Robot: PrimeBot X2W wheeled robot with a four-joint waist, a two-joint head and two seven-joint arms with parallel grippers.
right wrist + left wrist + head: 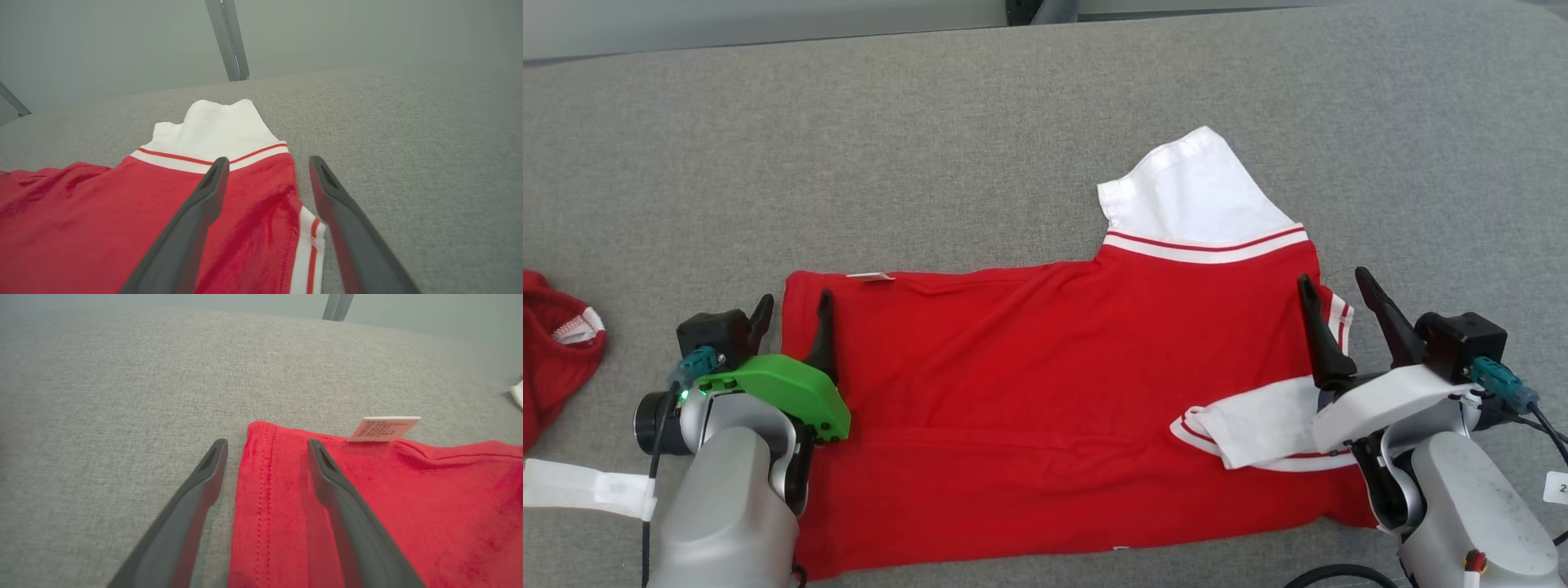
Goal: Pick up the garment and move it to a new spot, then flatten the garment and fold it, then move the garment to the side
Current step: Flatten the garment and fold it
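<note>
The left claw (795,302) has its fingers apart and straddles the hem edge of the garment (1045,367): one finger lies over bare grey surface (931,147), the other over red cloth just short of the care label (384,428). The right claw (1334,279) is spread the same way at the opposite end, one finger over the red shoulder, the other outside the striped neck trim (306,241). Neither grips anything. Bracketing the two ends like this looks like preparation to pinch both edges at once, so the cloth lifts evenly for a fold. Both forearms enter from the near side, wrists low and fingers pointing away from the robot, nearly level with the fabric. The garment lies flat and sideways in the middle of the surface, hem to the robot's left. Its near sleeve (1258,433) is turned in over the body, while the far sleeve (1192,196) sticks out, so the folding seems only partly done. Another red item (556,351) sits well apart at the left edge.
</note>
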